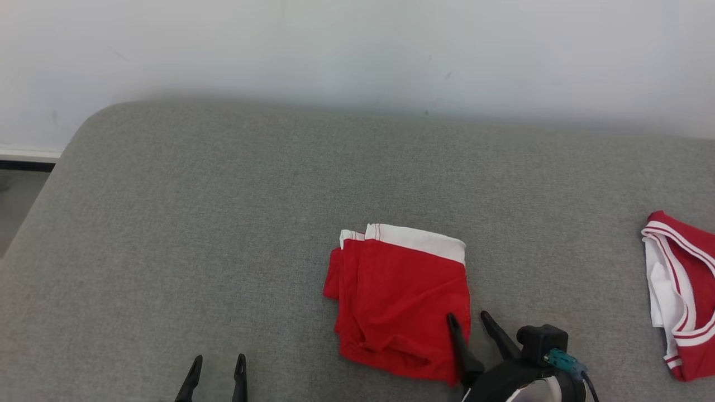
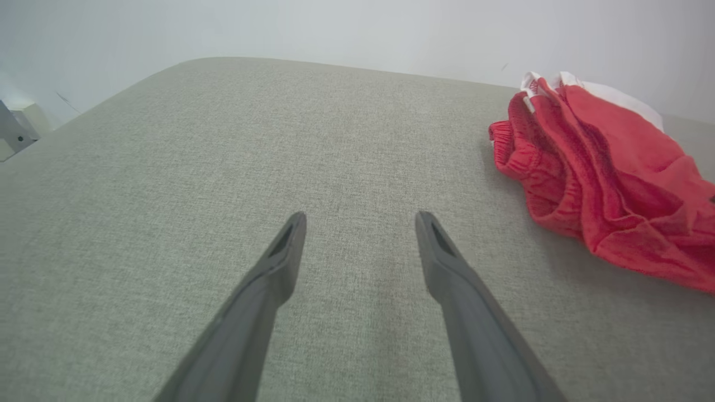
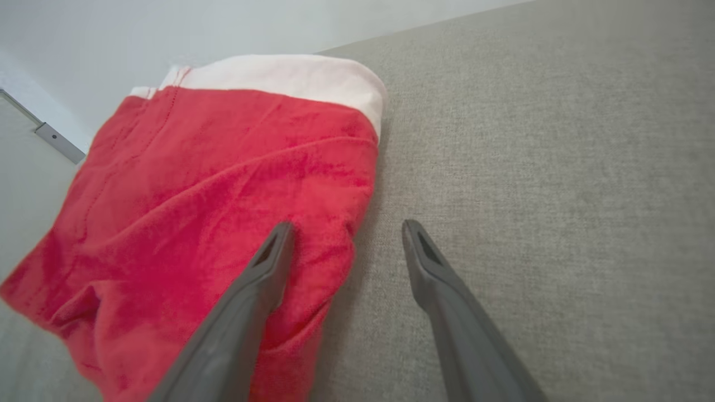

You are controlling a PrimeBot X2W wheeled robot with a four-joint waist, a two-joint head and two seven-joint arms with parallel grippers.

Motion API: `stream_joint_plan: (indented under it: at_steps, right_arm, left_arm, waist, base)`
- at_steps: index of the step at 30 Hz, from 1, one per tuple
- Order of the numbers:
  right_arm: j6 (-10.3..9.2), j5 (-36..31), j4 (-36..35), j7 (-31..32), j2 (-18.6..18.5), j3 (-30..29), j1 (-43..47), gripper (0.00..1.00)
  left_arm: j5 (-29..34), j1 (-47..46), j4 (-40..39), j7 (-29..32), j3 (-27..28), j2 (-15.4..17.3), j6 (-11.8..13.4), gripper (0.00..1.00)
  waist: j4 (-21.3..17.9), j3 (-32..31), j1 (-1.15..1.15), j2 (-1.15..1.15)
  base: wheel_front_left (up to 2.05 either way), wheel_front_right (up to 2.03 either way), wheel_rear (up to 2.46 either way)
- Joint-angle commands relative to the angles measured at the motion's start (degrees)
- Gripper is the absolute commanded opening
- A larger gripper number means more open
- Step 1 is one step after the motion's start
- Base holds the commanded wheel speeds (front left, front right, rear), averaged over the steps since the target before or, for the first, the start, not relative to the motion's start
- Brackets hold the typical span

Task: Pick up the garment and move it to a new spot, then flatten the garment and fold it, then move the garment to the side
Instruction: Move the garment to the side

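Observation:
The garment (image 1: 399, 296) is a pair of red shorts with a white waistband, folded into a compact rectangle on the grey cushion. My right gripper (image 1: 468, 317) stands open at the garment's near right corner, one finger over the red cloth and the other over bare cushion. In the right wrist view the garment (image 3: 212, 206) spreads to the left, and the right gripper (image 3: 346, 226) straddles its right edge without pinching it. My left gripper (image 1: 219, 360) is open and empty at the lower left, well apart from the cloth. The left wrist view has the left gripper (image 2: 360, 216) over bare fabric, with the garment (image 2: 603, 167) at the right.
A second red and white garment (image 1: 681, 290) lies at the right edge of the grey cushion (image 1: 195, 234). A white wall (image 1: 357, 50) runs behind the cushion. The cushion's rounded left corner drops off to a floor strip (image 1: 17, 190).

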Motion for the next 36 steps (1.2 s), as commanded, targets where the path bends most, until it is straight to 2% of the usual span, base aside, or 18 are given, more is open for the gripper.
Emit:
stream_joint_plan:
  at_steps: [1,6,7,8,9,16,22,36]
  right_arm:
    - [-0.16,0.75,1.30,0.01,0.12,0.84,-1.21,1.00]
    - [-0.16,3.35,5.32,0.02,0.04,4.36,-3.27,0.98]
    - [-0.16,4.09,5.90,0.03,0.05,4.97,-3.81,0.74]
    - [-0.16,4.35,6.07,0.03,0.09,5.19,-4.03,0.29]
    - [-0.16,4.53,6.14,0.03,0.09,5.31,-4.21,0.00]
    - [-0.16,2.69,5.26,0.01,0.06,3.72,-3.34,0.00]
    - [-0.16,1.65,4.81,0.01,0.05,2.78,-1.78,0.00]
    - [-0.16,0.75,3.02,0.00,0.06,2.53,-0.67,0.00]
  left_arm:
    - [0.03,-0.66,0.05,-0.16,0.06,-0.04,-0.01,1.00]
    - [-0.19,-1.40,-0.13,-0.16,0.75,-0.05,0.32,1.00]
    - [0.07,-1.43,-0.13,-0.16,0.91,-0.04,0.22,1.00]
    - [0.18,-1.56,-0.16,-0.16,1.00,-0.03,0.19,1.00]
    - [0.23,-1.63,-0.18,-0.16,1.00,-0.04,0.17,1.00]
    - [-0.35,-0.84,-0.12,-0.16,0.55,-0.04,0.34,1.00]
    - [-0.51,0.33,0.08,-0.15,0.85,-0.03,0.03,1.00]
    - [-1.03,-0.77,0.14,-0.16,0.39,-0.04,-0.51,1.00]
  waist:
    - [1.27,1.20,-0.01,0.00]
    - [1.95,1.86,-0.01,0.00]
    - [2.04,1.98,-0.01,0.00]
    - [2.06,1.99,-0.01,0.00]
    - [2.05,1.95,-0.01,0.00]
    - [0.62,0.69,-0.01,0.00]
    - [-3.14,-0.87,-0.01,0.00]
    - [-21.95,-2.06,-0.01,0.00]
  base:
    - [0.00,0.00,0.00]
    - [0.00,0.00,0.00]
    - [0.00,0.00,0.00]
    - [0.00,0.00,0.00]
    - [0.00,0.00,0.00]
    - [0.00,0.00,0.00]
    - [0.00,0.00,0.00]
    - [0.00,0.00,0.00]
